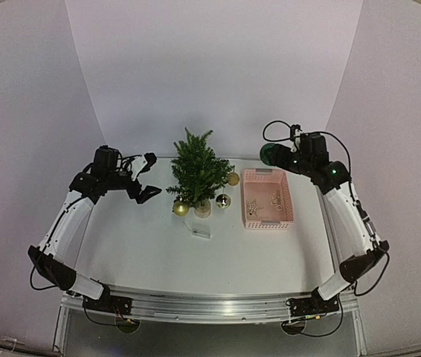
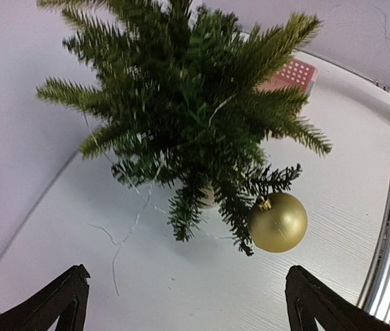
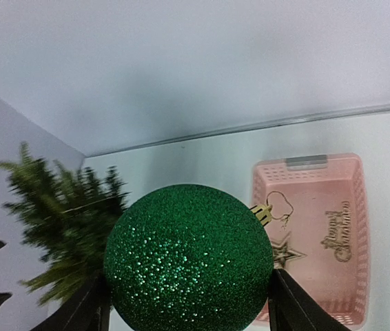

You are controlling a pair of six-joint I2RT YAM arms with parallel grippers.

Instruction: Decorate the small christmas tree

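While the green bauble [image 3: 188,258] hides most of the right gripper [image 3: 188,310] pinching it, left gripper [image 2: 189,307] gapes

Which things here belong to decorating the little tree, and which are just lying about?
Job: small christmas tree; green glitter bauble in the right pincer; gold bauble hanging on a branch; pink basket with a star and a lettered ornament.
Lying about: small pale scrap on the table before the tree; thin wire, purpose unclear.
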